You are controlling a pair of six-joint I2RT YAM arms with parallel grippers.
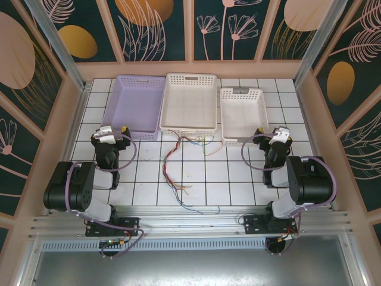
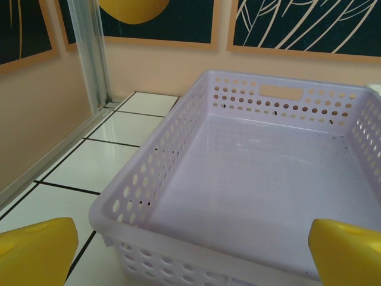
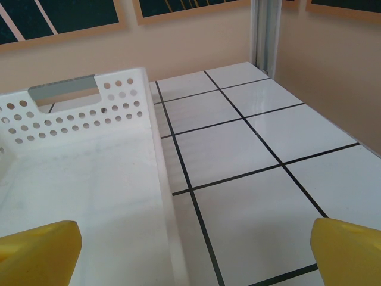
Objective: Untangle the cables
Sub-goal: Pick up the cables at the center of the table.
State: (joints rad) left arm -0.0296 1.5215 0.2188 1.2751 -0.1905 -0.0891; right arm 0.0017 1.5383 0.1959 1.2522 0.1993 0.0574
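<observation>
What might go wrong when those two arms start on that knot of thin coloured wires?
The cables are thin, lie flat on the white tiles and cross one another, so the open left gripper or right gripper may pinch several together or miss. Their far ends lie close to the middle white basket, so pulling might snag there.

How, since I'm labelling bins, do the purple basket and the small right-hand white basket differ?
The purple basket is lilac; the small white basket is white. The purple basket is wider than the small white basket. The purple basket sits leftmost in the row, the small white basket rightmost. Both are perforated and empty.
</observation>
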